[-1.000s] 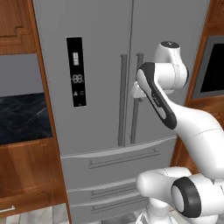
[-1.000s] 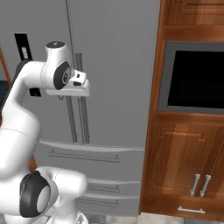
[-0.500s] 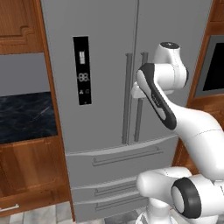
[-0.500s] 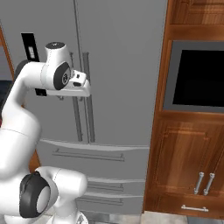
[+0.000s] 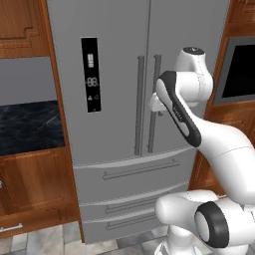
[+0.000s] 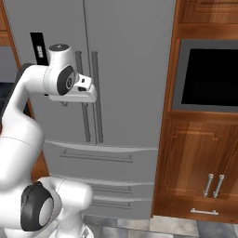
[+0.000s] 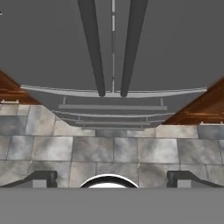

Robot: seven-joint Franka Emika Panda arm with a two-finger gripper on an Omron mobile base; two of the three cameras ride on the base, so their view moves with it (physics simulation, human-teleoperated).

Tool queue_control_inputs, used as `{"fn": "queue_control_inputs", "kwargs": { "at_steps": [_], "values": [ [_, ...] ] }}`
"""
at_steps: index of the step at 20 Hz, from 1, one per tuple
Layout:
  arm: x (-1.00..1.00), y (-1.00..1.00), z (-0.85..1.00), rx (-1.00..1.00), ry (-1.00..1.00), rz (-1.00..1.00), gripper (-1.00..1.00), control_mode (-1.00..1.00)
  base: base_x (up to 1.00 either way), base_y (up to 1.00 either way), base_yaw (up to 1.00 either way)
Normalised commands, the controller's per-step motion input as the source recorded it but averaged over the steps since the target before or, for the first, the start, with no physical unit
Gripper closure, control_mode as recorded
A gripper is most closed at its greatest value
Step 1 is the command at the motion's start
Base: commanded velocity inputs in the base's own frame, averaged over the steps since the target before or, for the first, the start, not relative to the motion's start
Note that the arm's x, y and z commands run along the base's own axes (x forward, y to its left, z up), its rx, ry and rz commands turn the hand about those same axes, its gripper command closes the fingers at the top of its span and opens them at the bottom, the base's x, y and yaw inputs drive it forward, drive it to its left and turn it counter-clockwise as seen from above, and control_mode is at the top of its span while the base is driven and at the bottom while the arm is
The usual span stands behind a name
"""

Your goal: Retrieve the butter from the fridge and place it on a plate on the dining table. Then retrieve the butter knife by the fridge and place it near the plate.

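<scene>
- A black display panel (image 5: 90, 74) sits high on the left door of the fridge (image 5: 109, 60), well off to the left of the fingers; both French doors are shut, so the butter, judged to be inside, is not to be seen.
- The two long vertical bar handles (image 7: 113, 48) run side by side ahead of the fingers in the hand view, one on each side of the door seam, placed there so either door can be pulled from the middle.
- The gripper (image 7: 113, 177) hangs in front of the handles and apart from them (the wrist is bent so the hand looks down the door toward the drawers (image 7: 112, 111) and the tiled floor (image 7: 112, 151)); its two tips stand wide apart at the bottom of the hand view, with nothing between them.
- A built-in oven (image 6: 210, 74) in wooden cabinets (image 6: 195, 162) stands to the right of the fingers, clear of the door's likely swing.
- Judged from this pose, the arm is lining up on a handle; the door is not yet opened.
</scene>
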Motion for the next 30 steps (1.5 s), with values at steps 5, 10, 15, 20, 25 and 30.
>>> {"fn": "queue_control_inputs", "kwargs": {
  "at_steps": [5, 10, 15, 20, 25, 30],
  "values": [
    [0.39, -0.13, -0.19, 0.00, -0.18, 0.08, -1.00, -1.00, 0.00, 0.00, 0.00],
    [0.86, -0.15, -0.19, 0.00, -0.28, 0.02, -1.00, -1.00, 0.00, 0.00, 0.00],
    [0.74, -0.01, 0.00, 0.00, -0.08, -0.06, -1.00, -1.00, 0.00, 0.00, 0.00],
    [0.85, 0.00, 0.00, 0.00, 0.00, -0.10, -1.00, -1.00, 0.00, 0.00, 0.00],
    [0.49, 0.00, -0.02, 0.00, -0.12, -0.01, -1.00, -1.00, 0.00, 0.00, 0.00],
    [0.40, 0.00, -0.08, 0.00, -0.22, 0.00, -1.00, -1.00, 0.00, 0.00, 0.00]
  ]
}}
